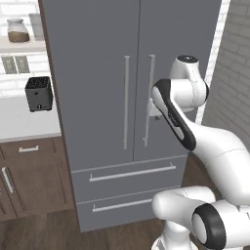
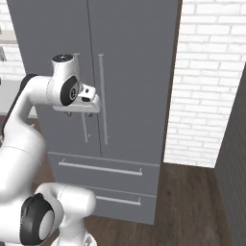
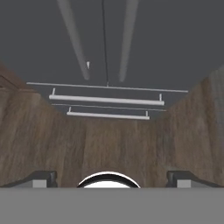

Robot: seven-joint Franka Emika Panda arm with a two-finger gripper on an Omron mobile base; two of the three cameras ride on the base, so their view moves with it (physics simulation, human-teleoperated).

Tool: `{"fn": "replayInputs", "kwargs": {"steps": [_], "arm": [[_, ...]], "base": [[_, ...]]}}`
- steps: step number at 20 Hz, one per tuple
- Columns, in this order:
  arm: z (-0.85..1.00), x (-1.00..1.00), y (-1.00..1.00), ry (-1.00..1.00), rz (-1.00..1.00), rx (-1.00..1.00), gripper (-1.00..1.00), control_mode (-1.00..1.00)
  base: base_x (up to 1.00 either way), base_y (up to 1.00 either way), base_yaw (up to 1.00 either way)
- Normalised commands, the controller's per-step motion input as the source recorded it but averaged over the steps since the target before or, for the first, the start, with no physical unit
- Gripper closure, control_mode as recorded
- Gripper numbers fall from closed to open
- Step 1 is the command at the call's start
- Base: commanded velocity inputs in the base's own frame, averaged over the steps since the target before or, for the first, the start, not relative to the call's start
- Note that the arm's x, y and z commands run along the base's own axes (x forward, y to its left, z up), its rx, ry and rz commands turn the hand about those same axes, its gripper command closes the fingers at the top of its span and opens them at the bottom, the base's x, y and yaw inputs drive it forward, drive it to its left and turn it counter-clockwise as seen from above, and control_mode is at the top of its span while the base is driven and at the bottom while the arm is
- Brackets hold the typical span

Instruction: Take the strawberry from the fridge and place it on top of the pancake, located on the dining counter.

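— Brick wall (image 2: 206, 86), white, stands at the right of the fridge (image 1: 97, 73), and the floor (image 2: 192, 202) below is dark wood. What do you see at the other side?

— At the left of the fridge is a white countertop (image 1: 24, 124) over brown cabinets (image 1: 34, 176). A dark toaster (image 1: 38, 93) stands on it near the fridge wall, and higher there is a shelf with a glass jar (image 1: 18, 30).

— Is the fridge open?

— No. Both upper doors are closed, and the two long bar handles (image 1: 126, 101) are side by side at the middle seam. The two lower drawers (image 1: 129, 173) are closed also. In the hand view the handles and drawers appear from above, with the wooden floor under them.

— Where is the arm?

— It rises in front of the fridge, and the hand is at the height of the door handles, just in front of them. In the right base view the gripper (image 2: 78, 114) points down, under the white wrist.

— And the fingers?

— The two dark fingertips (image 3: 41, 178) stand at the far left and far right of the hand view, well apart, so the gripper is spread wide and holds nothing.

— The strawberry?

— I cannot see it; the doors hide the inside of the fridge.
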Motion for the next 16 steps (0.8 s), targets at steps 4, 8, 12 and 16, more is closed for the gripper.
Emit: {"fn": "replayInputs", "kwargs": {"steps": [4, 8, 12, 16], "arm": [[-0.04, 0.49, 0.01, -0.18, 0.01, 0.03, -1.00, -1.00], [0.31, 0.39, -0.26, -0.14, 0.04, 0.01, -1.00, -1.00], [0.03, 0.37, -0.18, -0.14, 0.01, 0.00, -1.00, -1.00], [0.00, 0.46, 0.00, -0.16, 0.00, 0.01, -1.00, -1.00]], "base": [[0.00, 0.00, 0.00], [0.00, 0.00, 0.00], [0.00, 0.00, 0.00], [0.00, 0.00, 0.00]]}}
